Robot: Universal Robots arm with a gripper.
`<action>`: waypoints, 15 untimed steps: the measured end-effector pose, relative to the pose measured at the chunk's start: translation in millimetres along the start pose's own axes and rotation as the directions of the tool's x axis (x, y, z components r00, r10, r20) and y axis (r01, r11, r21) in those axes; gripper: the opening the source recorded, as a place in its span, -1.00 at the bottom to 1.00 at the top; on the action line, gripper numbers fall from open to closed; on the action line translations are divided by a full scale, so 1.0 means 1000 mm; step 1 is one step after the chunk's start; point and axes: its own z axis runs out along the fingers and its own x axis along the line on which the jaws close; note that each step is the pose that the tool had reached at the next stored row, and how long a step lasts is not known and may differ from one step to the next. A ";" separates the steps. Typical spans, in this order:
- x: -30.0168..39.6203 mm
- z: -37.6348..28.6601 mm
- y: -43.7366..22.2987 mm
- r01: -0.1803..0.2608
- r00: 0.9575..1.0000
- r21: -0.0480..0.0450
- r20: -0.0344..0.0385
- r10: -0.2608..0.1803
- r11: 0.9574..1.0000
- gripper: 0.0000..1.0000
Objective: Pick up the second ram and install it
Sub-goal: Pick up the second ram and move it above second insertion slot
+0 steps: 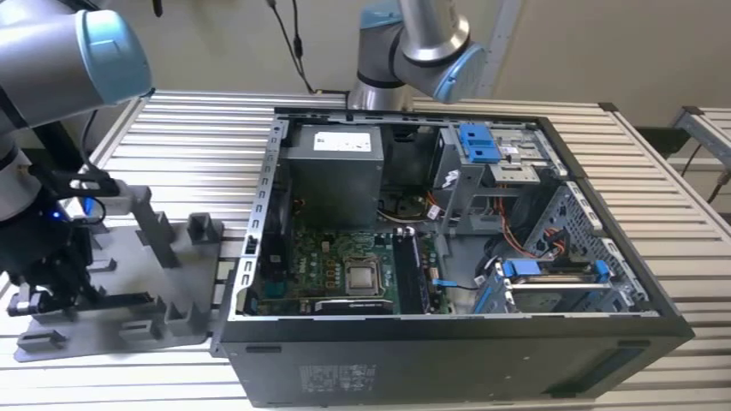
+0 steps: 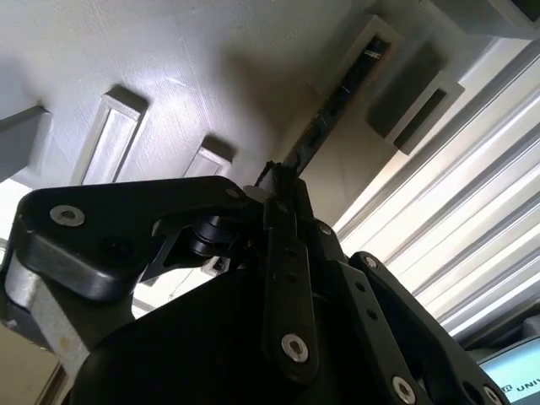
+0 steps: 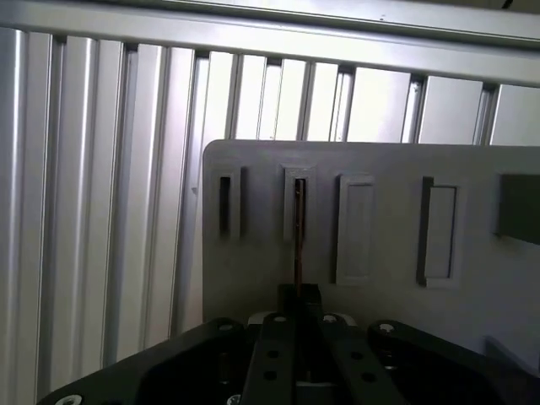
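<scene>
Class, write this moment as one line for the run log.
phase: pick | gripper: shut on ram | ram: in fixture slot | install: not yet done

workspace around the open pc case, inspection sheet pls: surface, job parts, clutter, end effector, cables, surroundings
surface: slatted metal table carrying the grey fixture and the open computer case
job's things: second ram edge-on, its far end in a fixture slot
clutter: nothing seen
grippers: end effector shut on the second ram, low over the fixture at the exterior view's left
cables: orange cables inside the case; black cables hanging at the back
surroundings: pale wall; another arm behind the case
</scene>
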 end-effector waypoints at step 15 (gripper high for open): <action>0.0001 -0.0183 0.0000 -0.008 1.000 0.000 0.001 0.008 1.000 -0.72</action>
